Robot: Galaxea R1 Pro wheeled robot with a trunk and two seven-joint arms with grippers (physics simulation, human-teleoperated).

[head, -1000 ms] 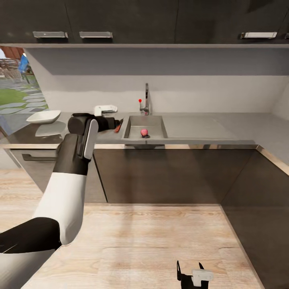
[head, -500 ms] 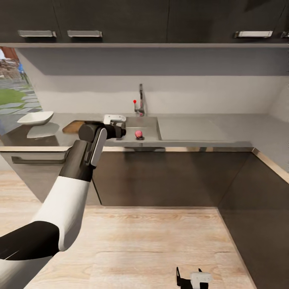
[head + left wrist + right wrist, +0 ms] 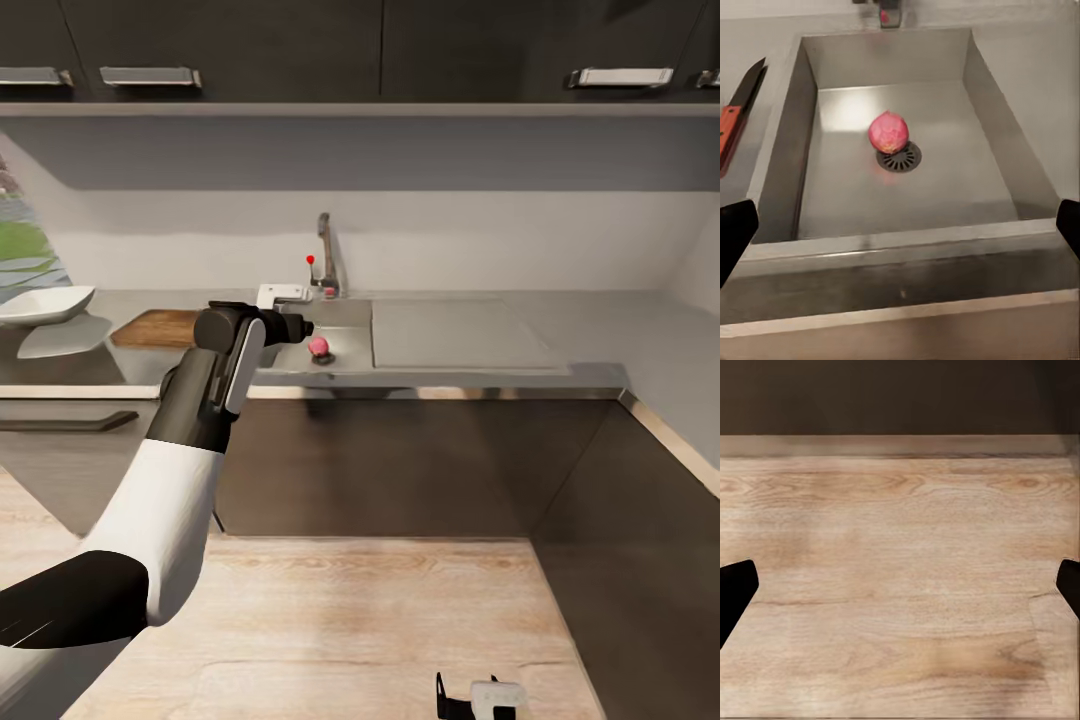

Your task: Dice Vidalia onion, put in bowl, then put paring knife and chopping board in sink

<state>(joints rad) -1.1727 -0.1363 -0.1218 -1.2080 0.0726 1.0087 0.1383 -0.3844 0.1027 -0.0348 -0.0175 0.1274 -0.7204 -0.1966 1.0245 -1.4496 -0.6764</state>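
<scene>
Camera has panned right since the earlier frames: sink [image 3: 345, 325], tap and bowl [image 3: 40, 305] all slid left in the head view, bowl now cut by the frame edge. Left arm kept its reach toward the sink, and the board [image 3: 155, 327] now shows more fully beside it.

Head view: left gripper [image 3: 300, 328] sits at the sink's left rim, over the countertop [image 3: 600, 340]. Onion [image 3: 319, 346] is in the basin just past the gripper. Board lies on the counter between bowl and sink. Right gripper [image 3: 470, 695] hangs low over the wooden floor [image 3: 380, 620], well apart from the counter.

Left wrist view adds detail the head view lacks: onion [image 3: 889, 132] rests at the drain [image 3: 899, 158], touching its grate; knife [image 3: 739, 109] lies on the counter just beside the basin's rim, blade pointing toward the back wall. Left fingertips [image 3: 735, 232] stand wide apart at the frame edges, nothing between them, so jaws are released.

Right wrist view: floor planks and a cabinet base; fingertips [image 3: 735, 585] likewise spread wide, holding nothing.
</scene>
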